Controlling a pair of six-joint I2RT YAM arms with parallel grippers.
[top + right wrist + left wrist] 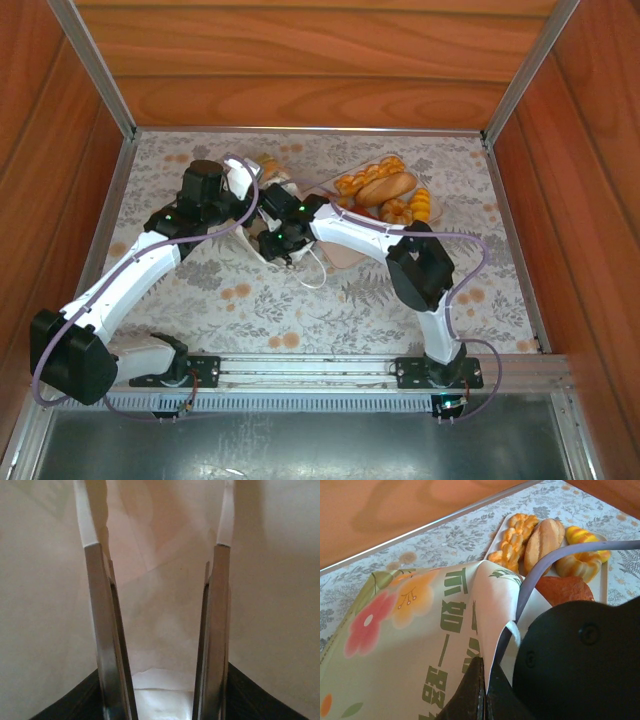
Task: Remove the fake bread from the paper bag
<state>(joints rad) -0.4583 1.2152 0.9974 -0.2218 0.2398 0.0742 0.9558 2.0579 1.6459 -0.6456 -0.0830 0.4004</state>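
The paper bag (420, 645), white with flower prints and green lettering, lies at mid-table (252, 243). My left gripper (485, 667) is shut on the bag's upper edge, the paper pinched between its dark fingers; from above it sits at the bag's back (245, 190). My right gripper (156, 515) is open inside the bag, with white paper walls all around and nothing between its white-tipped fingers (89, 525). No bread is visible inside. Fake bread lies on the beige tray (496, 539): a braided loaf (512, 542), a long bun (542, 537) and a croissant (580, 562).
The tray (338, 250) sits right of the bag, partly under my right arm (350, 232). The right arm's black housing (580, 660) and its purple cable (555, 560) crowd the bag's mouth. Wooden walls (300, 70) with metal rails enclose the flowered tabletop (260, 310).
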